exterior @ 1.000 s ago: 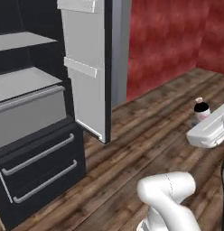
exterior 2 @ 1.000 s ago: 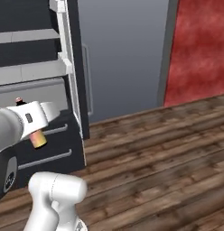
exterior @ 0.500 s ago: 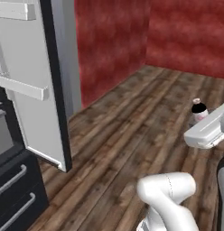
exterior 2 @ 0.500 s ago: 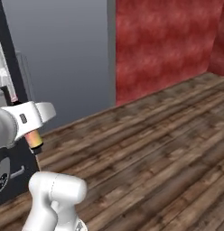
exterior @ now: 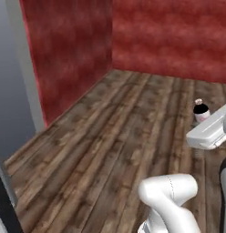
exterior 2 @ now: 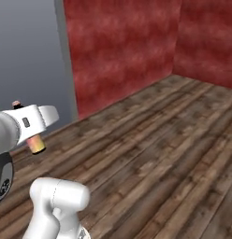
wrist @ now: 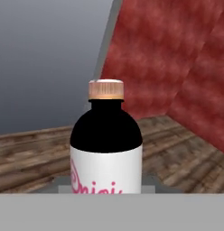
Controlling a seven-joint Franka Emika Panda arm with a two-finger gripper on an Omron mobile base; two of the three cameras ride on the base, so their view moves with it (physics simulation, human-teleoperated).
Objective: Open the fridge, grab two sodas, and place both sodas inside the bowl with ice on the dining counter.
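I carry a bottle (wrist: 106, 144) in my pincer (exterior: 202, 119), clamped tight on it, in the middle of the hand view. I must keep it upright and drive smoothly until I find the counter with the bowl.

A floor of dark wooden planks (exterior: 110, 136) runs across the room to two red mottled walls (exterior: 165, 36) that meet in a corner. Beside the red wall stands a plain grey wall (exterior 2: 29, 56), its pale edge strip (exterior 2: 66, 60) reaching down to the planks (exterior 2: 174, 140).
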